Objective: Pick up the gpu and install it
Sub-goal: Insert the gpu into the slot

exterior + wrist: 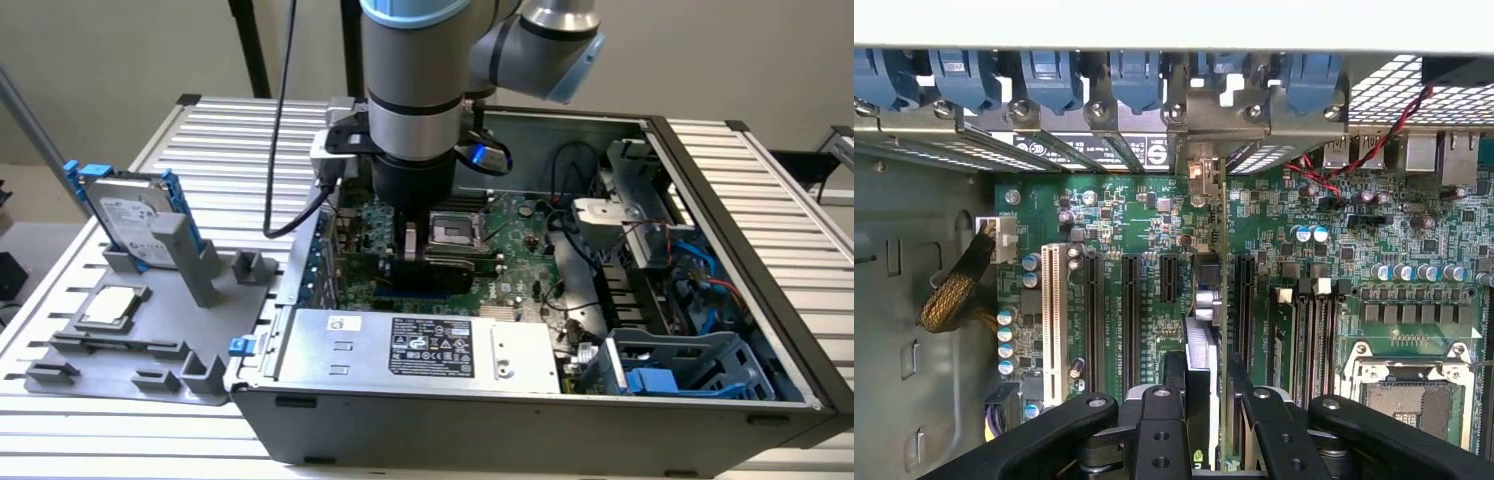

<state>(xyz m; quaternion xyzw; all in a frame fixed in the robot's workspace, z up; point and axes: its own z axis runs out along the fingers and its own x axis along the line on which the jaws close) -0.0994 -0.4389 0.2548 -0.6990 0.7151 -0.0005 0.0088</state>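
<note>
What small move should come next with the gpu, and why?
Probably a gentle press straight down: the end effector holds the gpu edge-on among the motherboard slots, bracket at the rear wall; I cannot tell whether it is seated.

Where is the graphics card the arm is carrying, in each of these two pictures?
Exterior view: the gpu is a dark slab under the gripper, inside the open computer case, over the motherboard.
Wrist view: the gpu stands edge-on between the black fingers, among the expansion slots.
Shared landmark: the empty processor socket beside it.
</note>
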